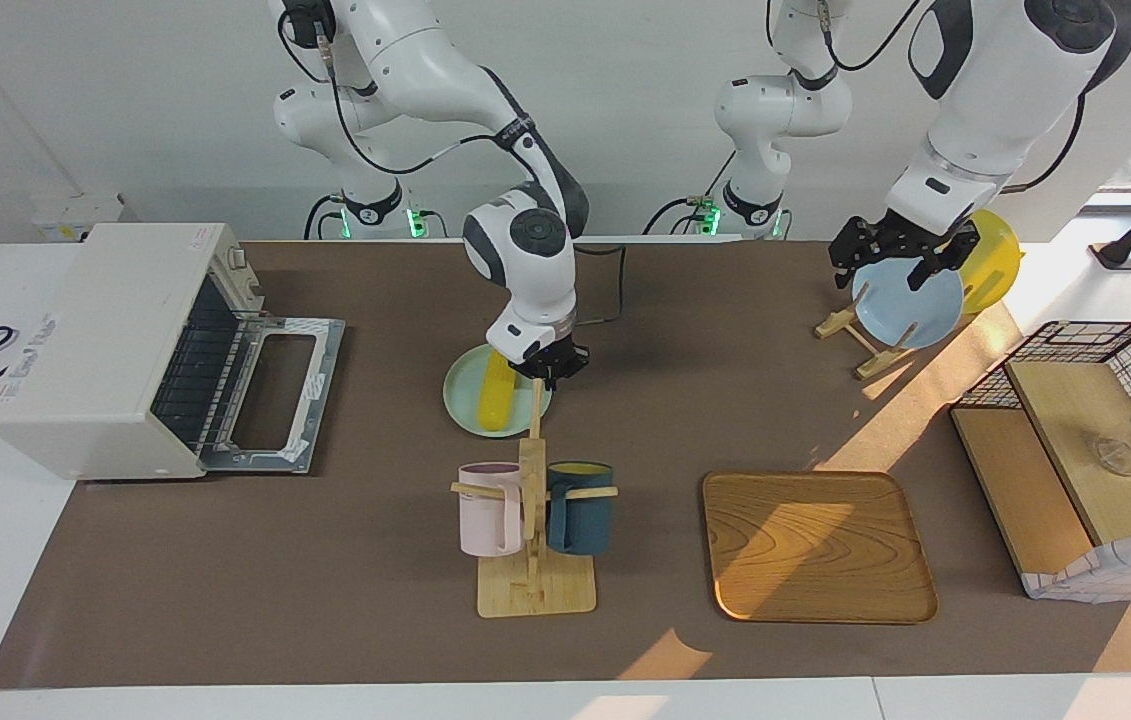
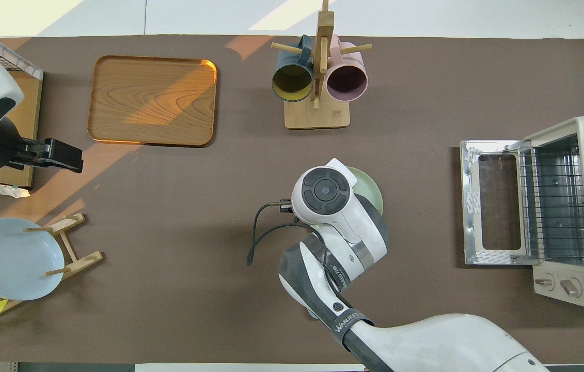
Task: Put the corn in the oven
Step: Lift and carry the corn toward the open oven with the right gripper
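The yellow corn (image 1: 496, 395) lies on a pale green plate (image 1: 465, 405) at the middle of the table. My right gripper (image 1: 539, 372) is low over the plate, at the end of the corn nearer to the robots. In the overhead view the right arm's wrist hides the corn and shows only the plate's edge (image 2: 374, 188). The off-white oven (image 1: 115, 350) stands at the right arm's end of the table, its door (image 1: 275, 390) folded down and its wire rack (image 2: 555, 206) showing. My left gripper (image 1: 900, 258) waits open high above the table.
A wooden mug stand (image 1: 533, 560) with a pink and a dark blue mug stands just farther from the robots than the green plate. A wooden tray (image 1: 815, 545), a plate rack with blue (image 1: 910, 305) and yellow plates, and a wire basket (image 1: 1085, 450) lie toward the left arm's end.
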Controlling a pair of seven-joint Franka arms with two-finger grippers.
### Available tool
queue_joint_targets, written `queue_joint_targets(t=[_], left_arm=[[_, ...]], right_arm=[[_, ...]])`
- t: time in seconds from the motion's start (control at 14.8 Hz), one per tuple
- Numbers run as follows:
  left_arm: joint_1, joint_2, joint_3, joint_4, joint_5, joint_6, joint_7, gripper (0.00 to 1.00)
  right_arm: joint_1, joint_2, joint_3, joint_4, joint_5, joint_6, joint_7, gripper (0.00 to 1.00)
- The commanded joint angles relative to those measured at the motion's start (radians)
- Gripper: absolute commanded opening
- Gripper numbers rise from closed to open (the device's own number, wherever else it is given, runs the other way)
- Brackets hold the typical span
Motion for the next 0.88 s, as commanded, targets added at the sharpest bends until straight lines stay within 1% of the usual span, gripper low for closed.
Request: queue_joint_targets(t=[0.0,0.2,0.34,0.61,0.81], left_arm=[[0.001,-0.001,0.001,0.005,-0.013,-0.023,-0.011,1.0],[0.001,-0.005,0.001,0.003,-0.011,-0.023,-0.011,1.0],[0.001,-0.007,-0.001,0.002,-0.011,-0.023,-0.013,1.0],[-0.004,-0.022,0.001,-0.023,-0.005,-0.028,-0.019,1.0],[-0.002,-0.024,0.001,-0.024,-0.007,-0.025,-0.014,1.0]], right_arm=[[-0.014,-0.003,0.0,0.065,-0.043,-0.104,-0.002,0.0],[-0.018,-0.026,-0.009,0.13,-0.114,-0.222,-0.003,0.0],[-0.06,-0.051,-0.009,0.156,-0.123,-0.288,-0.02,0.0],[-0.144,-0.131,-0.009,0.16,-0.151,-0.403,-0.129,0.0],[-0.222,-0.152,-0.011,0.157,-0.151,-0.456,-0.224,0.0]])
